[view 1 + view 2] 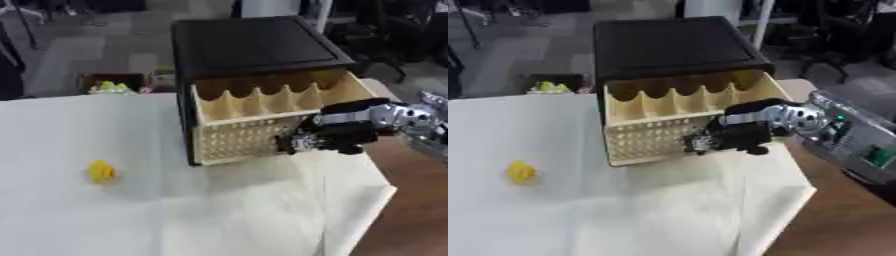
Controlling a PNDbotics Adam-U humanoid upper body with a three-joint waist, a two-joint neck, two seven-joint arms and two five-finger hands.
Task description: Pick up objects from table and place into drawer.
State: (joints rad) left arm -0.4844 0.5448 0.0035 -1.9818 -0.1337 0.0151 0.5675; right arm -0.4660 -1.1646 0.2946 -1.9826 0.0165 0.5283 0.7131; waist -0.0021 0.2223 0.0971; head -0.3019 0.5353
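Note:
A small yellow object (101,171) lies on the white cloth at the left. A black cabinet (254,45) stands at the back, and its cream drawer (245,137) with a perforated front is pulled out and open, showing scalloped dividers inside. My right hand (343,131) comes in from the right and sits against the drawer's front right corner. Its fingers (710,140) are curled on the perforated front, and the thumb lies up by the rim. The left hand shows in neither view.
The white cloth (219,215) covers most of the table, with bare brown wood (411,210) along the right edge. Behind the table's far left edge stands a dark box (109,82) holding something yellow. Chairs and floor lie beyond.

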